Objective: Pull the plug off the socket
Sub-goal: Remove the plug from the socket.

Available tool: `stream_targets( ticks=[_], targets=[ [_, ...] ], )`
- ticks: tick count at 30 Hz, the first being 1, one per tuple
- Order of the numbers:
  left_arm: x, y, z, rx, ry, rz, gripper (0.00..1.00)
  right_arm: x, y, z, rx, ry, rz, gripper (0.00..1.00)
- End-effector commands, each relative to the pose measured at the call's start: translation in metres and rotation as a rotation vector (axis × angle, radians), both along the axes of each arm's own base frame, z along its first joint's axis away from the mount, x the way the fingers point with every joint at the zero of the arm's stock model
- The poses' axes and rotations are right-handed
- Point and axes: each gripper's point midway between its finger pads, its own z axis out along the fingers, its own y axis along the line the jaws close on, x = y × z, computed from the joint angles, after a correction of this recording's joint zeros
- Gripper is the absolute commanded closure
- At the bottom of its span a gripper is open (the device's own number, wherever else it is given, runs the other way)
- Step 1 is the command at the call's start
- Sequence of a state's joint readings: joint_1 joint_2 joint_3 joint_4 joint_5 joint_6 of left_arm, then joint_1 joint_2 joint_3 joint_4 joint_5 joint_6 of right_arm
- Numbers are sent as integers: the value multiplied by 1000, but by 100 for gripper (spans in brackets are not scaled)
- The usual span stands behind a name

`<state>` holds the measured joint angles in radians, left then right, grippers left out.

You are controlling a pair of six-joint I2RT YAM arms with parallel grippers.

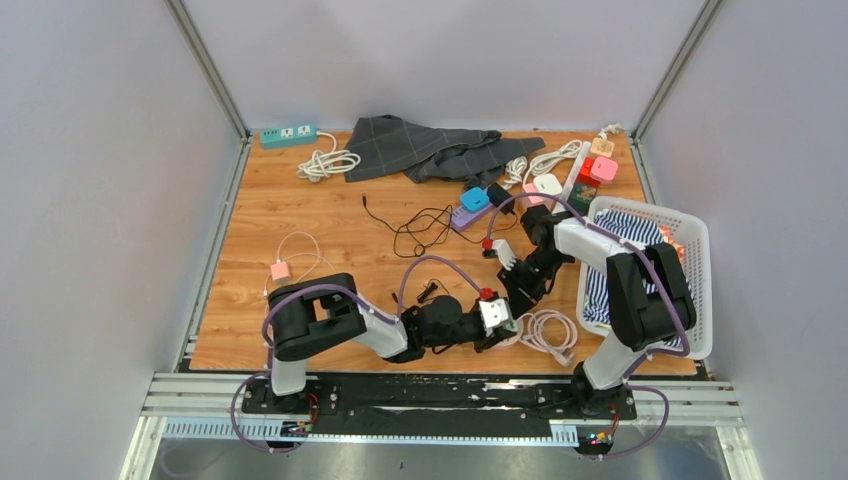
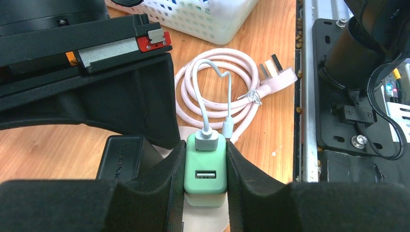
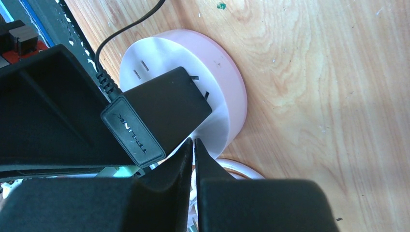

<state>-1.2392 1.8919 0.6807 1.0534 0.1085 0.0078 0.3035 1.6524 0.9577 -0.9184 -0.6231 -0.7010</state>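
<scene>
Green plug (image 2: 205, 169) is pinched in my left gripper (image 2: 205, 150); my right gripper (image 3: 194, 147), pressed together, should pin the socket (image 3: 225, 77) while I pull straight off.

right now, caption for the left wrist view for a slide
Left tool clamped on the green charger, white cable plugged in, pink cord coiled beyond.

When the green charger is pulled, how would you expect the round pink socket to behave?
Probably light plastic, so the round pink socket may lift with the green charger. Resting on bare wood, it could slide. The off-centre black adapter might tip it.
</scene>
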Motion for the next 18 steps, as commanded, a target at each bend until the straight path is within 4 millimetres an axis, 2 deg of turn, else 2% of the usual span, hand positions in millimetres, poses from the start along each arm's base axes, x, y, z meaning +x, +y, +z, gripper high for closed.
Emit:
stream_targets(
  ticks=[1, 4, 6, 7, 9, 11, 15, 18],
  targets=[
    [26, 11, -11, 85, -61, 114, 100, 3, -45, -51, -261, -70, 126, 92],
    [22, 10, 2, -6, 71, 37, 100, 4, -41, -51, -256, -69, 136, 92],
    [28, 16, 14, -94, 199, 27, 100, 3, -42, -51, -263, -72, 147, 92],
    [30, 21, 18, -123, 210, 30, 100, 3, -42, -51, -265, -73, 149, 92],
    [33, 28, 26, -165, 179, 47, 100, 3, -42, -51, -266, -74, 147, 92],
    [35, 29, 22, -147, 154, 55, 100, 4, -41, -52, -266, -72, 148, 92],
    [35, 25, 3, 36, -39, 125, 100, 4, -43, -52, -272, -77, 150, 92],
    [34, 18, -1, 108, -142, 147, 100, 5, -42, -52, -275, -77, 156, 92]
  ],
)
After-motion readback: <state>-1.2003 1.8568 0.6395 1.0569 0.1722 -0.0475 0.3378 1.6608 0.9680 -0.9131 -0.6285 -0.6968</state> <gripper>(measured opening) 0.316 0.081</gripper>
